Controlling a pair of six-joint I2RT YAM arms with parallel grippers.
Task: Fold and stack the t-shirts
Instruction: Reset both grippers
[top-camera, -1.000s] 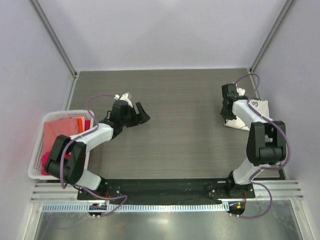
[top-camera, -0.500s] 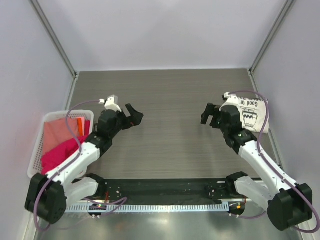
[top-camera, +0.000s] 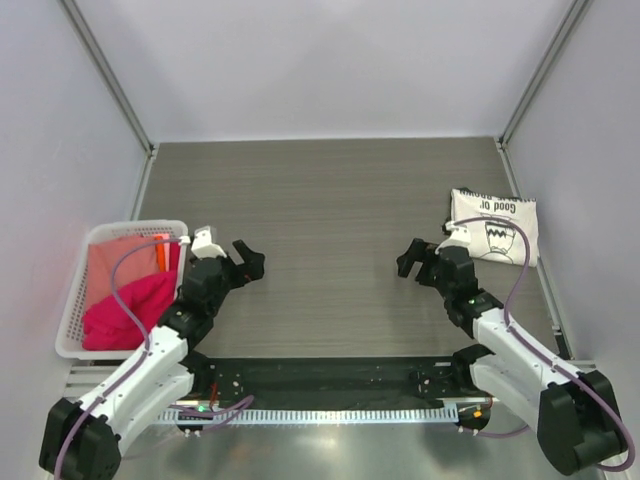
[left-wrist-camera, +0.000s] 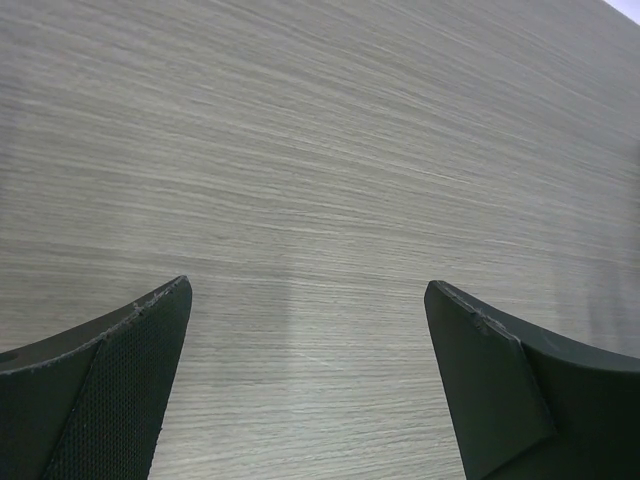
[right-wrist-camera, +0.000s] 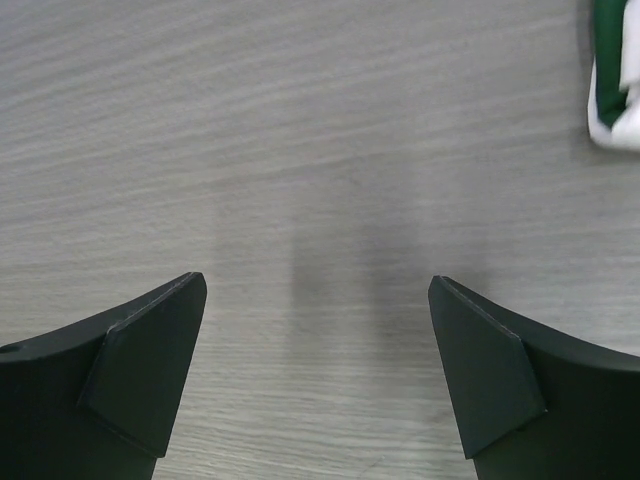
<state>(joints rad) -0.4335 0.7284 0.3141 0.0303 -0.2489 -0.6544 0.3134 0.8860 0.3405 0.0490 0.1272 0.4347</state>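
From above, three t-shirts show. One cream shirt (top-camera: 495, 225) lies folded by the right edge of the worktop (top-camera: 330, 190), long axis left to right, lettering on the far side. A magenta shirt (top-camera: 125, 310) and a salmon-pink shirt (top-camera: 112, 262) are heaped in the basket (top-camera: 68, 318) at the left edge. The middle is open room.

Left wrist: the left fingers (left-wrist-camera: 110, 390) are spread wide and hold nothing.

Right wrist: the right fingers (right-wrist-camera: 130, 370) are likewise spread and hold nothing. A green-and-white cloth edge (right-wrist-camera: 612, 85) shows in the far corner.

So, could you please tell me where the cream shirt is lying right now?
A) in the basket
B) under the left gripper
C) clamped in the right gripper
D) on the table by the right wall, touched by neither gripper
D: the cream shirt lies folded on the table by the right wall, and the right gripper is open over bare wood, apart from it.
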